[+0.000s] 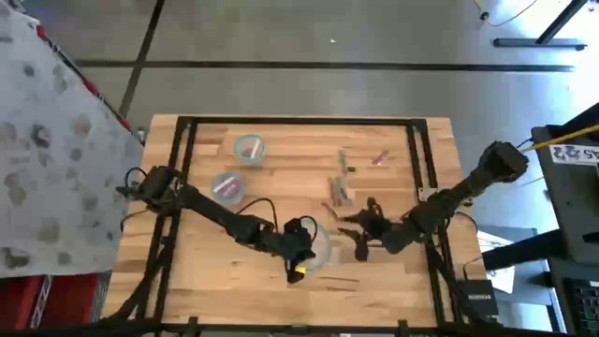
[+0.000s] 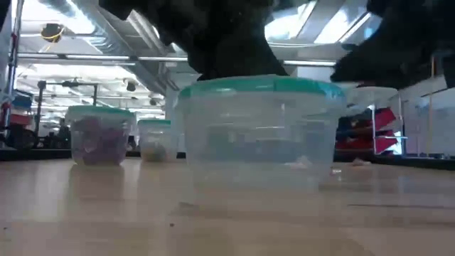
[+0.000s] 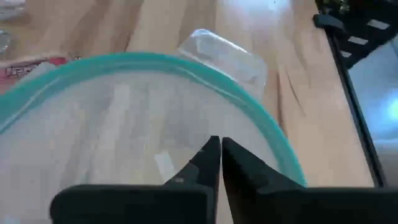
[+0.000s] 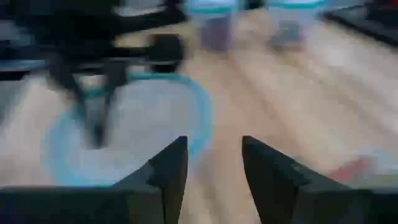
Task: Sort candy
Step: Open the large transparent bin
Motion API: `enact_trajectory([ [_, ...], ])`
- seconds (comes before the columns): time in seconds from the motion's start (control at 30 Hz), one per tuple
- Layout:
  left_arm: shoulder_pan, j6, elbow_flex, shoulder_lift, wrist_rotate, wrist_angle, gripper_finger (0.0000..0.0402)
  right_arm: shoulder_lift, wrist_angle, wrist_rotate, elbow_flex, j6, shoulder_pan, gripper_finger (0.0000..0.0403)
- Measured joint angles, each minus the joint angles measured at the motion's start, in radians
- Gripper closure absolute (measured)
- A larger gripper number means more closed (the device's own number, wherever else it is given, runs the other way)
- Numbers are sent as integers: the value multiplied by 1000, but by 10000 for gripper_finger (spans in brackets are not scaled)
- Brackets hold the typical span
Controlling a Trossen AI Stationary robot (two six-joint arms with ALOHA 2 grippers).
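Observation:
A clear bowl with a teal rim [image 1: 316,249] stands near the table's front middle; it shows close up in the low view [image 2: 259,135]. My left gripper [image 3: 216,155] hangs shut just over it, inside the rim line, with nothing between its fingers [image 1: 299,251]. A small pale piece [image 3: 165,165] lies on the bowl's bottom. My right gripper [image 4: 214,163] is open and holds nothing, raised to the right of the bowl [image 1: 361,232]. Loose candy [image 1: 339,190] lies flat on the wood behind it, with more pieces [image 1: 379,157] farther back.
Two more teal-rimmed bowls stand at the back left: one [image 1: 248,148] with greenish pieces, one [image 1: 227,185] with magenta candy [image 2: 98,139]. A clear wrapper [image 3: 224,53] and a red packet [image 3: 31,67] lie beside the front bowl. A black frame [image 1: 416,150] borders the table.

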Motion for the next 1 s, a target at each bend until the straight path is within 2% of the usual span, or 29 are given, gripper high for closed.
enact_trajectory([
  [0.07,0,7,6,-7,-17,-5,401,24,57,-144,27,-3,18,263],
  [0.13,-3,20,17,-19,-41,-21,401,80,81,-220,65,0,36,263],
  [0.3,-19,93,83,-50,-73,-70,401,258,71,-254,201,-1,60,263],
  [0.4,-28,126,134,-76,-97,-177,401,360,4,-258,270,1,58,263],
  [0.5,-25,111,134,-72,-112,-329,401,416,-102,-207,331,21,49,263],
  [0.6,-16,61,137,-63,-91,-417,402,428,-272,-99,368,80,37,263],
  [0.83,-35,20,136,-55,-41,-375,402,315,-673,183,384,231,39,263],
  [0.93,-36,20,135,-55,-41,-356,402,262,-772,197,384,263,39,262],
  [1.0,-35,14,135,-54,-56,-357,402,242,-741,134,368,226,52,262],
])
